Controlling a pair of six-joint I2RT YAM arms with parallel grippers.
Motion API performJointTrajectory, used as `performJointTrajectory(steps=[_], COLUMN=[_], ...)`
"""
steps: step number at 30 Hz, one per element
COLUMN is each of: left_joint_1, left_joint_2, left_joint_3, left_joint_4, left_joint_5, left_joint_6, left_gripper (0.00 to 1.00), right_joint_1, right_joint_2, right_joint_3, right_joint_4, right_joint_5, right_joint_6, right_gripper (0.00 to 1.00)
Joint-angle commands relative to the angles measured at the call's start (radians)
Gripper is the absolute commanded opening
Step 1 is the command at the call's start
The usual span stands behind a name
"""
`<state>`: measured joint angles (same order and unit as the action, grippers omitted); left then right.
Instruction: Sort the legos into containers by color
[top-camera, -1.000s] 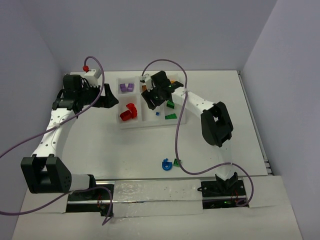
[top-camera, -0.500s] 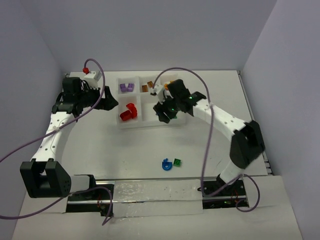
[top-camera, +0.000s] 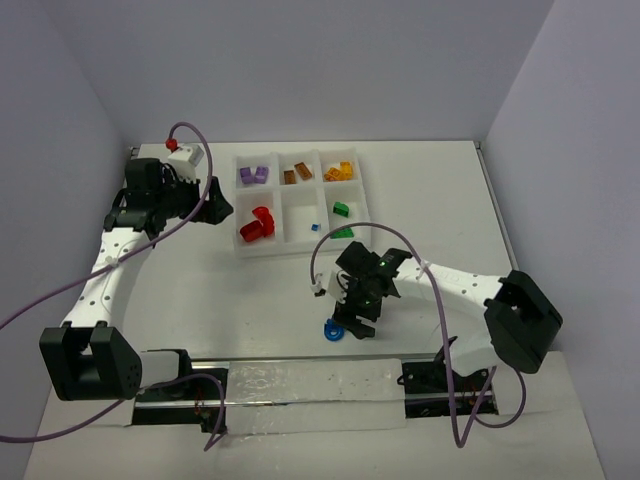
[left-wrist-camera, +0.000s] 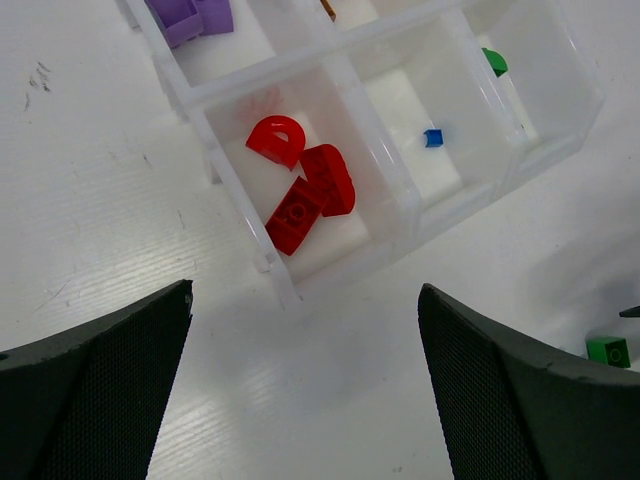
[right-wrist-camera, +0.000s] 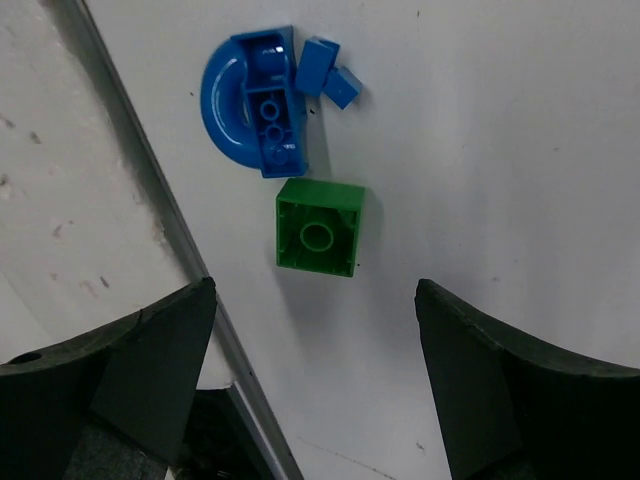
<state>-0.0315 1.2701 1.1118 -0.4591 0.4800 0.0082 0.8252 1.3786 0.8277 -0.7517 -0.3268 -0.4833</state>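
Hovering with right pincer spread wide, empty, straight above green square brick; blue arch piece just beyond that brick. Left pincer, also agape and empty, far from it.

Square brick lies just beside curved piece.

Three red legos lie together in one compartment of the white tray (a tiny blue piece sits next door). A green brick rests on the bench outside the tray, and the fingers are spread wide.
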Motion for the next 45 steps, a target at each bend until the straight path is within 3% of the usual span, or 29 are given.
performJointTrajectory(steps=[1,13,15,20,25,26,30,32,34,38,45], left_joint_1=[0.004,0.004,0.004,0.004,0.004,0.004,0.002,-0.012,-0.022,-0.093,-0.202], left_joint_2=[-0.028,-0.037,-0.042,-0.062,-0.063,-0.064,-0.060,-0.071,-0.097,-0.136,-0.143], left_joint_3=[0.002,-0.028,-0.032,-0.056,-0.063,-0.060,-0.039,-0.048,-0.070,-0.127,-0.142], left_joint_4=[0.048,0.065,0.069,0.097,0.095,0.093,0.043,0.023,0.038,0.067,0.040], left_joint_5=[-0.026,-0.032,-0.033,-0.037,-0.027,-0.024,0.046,0.079,0.089,0.066,0.000], left_joint_6=[0.001,0.014,0.021,0.026,0.035,0.039,0.093,0.144,0.161,0.202,0.249], left_gripper=[0.99,0.99,0.99,0.99,0.99,0.99,0.99,0.99,0.99,0.99,0.99], right_joint_1=[0.034,0.065,0.066,0.066,0.045,0.027,-0.119,-0.272,-0.343,-0.391,-0.408], right_joint_2=[0.034,0.124,0.134,0.080,-0.070,-0.087,-0.099,-0.032,0.039,0.228,0.440], right_joint_3=[-0.019,-0.031,-0.045,-0.080,-0.043,-0.027,0.098,0.260,0.361,0.542,0.708], right_joint_4=[0.061,0.176,0.195,0.209,0.145,0.134,0.102,0.124,0.156,0.202,0.215], right_joint_5=[0.107,0.163,0.165,0.180,0.189,0.189,0.120,0.082,0.090,0.122,0.117], right_joint_6=[0.060,0.119,0.116,0.107,0.055,0.047,0.010,0.026,0.068,0.116,0.168], right_gripper=[0.89,0.89,0.71,0.41,0.03,0.00,0.00,0.00,0.00,0.00,0.02])
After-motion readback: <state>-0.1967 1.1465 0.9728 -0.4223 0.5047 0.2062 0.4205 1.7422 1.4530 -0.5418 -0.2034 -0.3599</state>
